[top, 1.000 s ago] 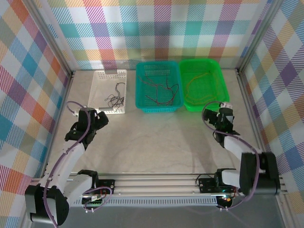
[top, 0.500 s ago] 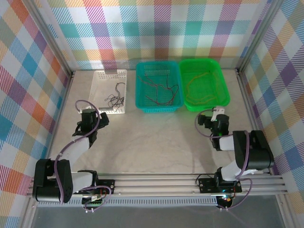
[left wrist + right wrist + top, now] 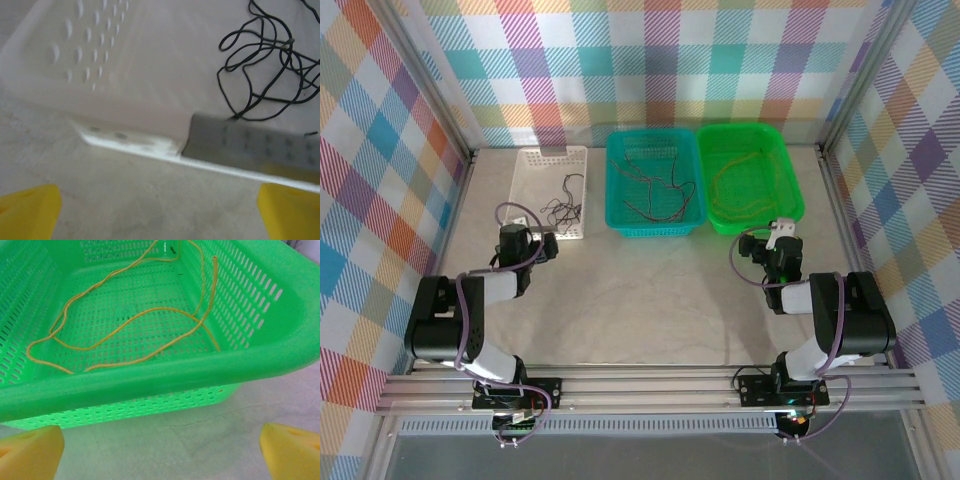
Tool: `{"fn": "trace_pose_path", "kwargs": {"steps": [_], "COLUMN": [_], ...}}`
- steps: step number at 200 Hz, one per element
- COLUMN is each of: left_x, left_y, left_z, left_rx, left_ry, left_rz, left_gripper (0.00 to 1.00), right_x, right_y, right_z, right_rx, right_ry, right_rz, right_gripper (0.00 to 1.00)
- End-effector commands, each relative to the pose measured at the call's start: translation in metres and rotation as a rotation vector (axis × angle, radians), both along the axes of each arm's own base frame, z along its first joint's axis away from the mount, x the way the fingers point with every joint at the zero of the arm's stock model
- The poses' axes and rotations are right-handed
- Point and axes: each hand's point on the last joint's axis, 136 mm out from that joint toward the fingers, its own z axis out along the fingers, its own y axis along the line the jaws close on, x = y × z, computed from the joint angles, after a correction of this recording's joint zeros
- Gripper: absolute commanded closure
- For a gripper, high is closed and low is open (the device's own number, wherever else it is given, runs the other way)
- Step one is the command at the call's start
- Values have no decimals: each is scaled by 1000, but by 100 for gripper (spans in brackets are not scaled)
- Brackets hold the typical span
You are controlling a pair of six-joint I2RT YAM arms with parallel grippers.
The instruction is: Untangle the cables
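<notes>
Thin black cables (image 3: pixel 563 207) (image 3: pixel 265 75) lie in the white basket (image 3: pixel 528 190). Red and dark cables (image 3: pixel 655 190) lie tangled in the teal basket (image 3: pixel 618 190). Yellow-orange cables (image 3: pixel 745 185) (image 3: pixel 135 315) lie in the green basket (image 3: pixel 790 185) (image 3: pixel 165 370). My left gripper (image 3: pixel 525 243) (image 3: pixel 160 210) is moving low over the table just before the white basket's near rim (image 3: pixel 150 145), open, nothing between its yellow fingertips (image 3: pixel 27 207). My right gripper (image 3: pixel 782 240) (image 3: pixel 160 450) sits low before the green basket's near wall, open and empty, yellow fingertips (image 3: pixel 292 450) wide apart.
Both arms are folded back near their bases at the rail (image 3: pixel 650 385). Checked cloth walls (image 3: pixel 380 150) enclose the table on three sides. The marbled tabletop (image 3: pixel 640 290) stretches between the grippers and the three baskets.
Both arms have changed their pose. The left gripper came down toward the white basket. The right gripper has settled before the green basket. No cable has moved.
</notes>
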Motion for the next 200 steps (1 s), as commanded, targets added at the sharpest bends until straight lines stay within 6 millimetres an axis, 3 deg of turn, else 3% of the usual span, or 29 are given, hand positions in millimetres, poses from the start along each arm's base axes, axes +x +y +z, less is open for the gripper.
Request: {"fn": "trace_pose_path", "kwargs": {"steps": [1,26,40,47,200], "left_x": [22,13,0,-5,0], "left_y": [-11,-18,-8,-2,-4], "left_z": [22,25,27,23,24], "left_rx": [40,22,31,51,121], "left_ry": [-77,-152,-286,-261,-226], "left_rz": [-63,-112,-50,-5,27], "left_gripper": [0,0,0,0,0], "right_x": [6,12,13,13,14], "right_y": [1,1,3,2,6], "right_z": [19,16,15,15,14], "right_rx": [-12,-13,-12,-12,-15], "right_ry": [-67,-34,-25,-26,-19], "right_rz": [-2,1,11,11,32], "right_gripper": [0,0,0,0,0]}}
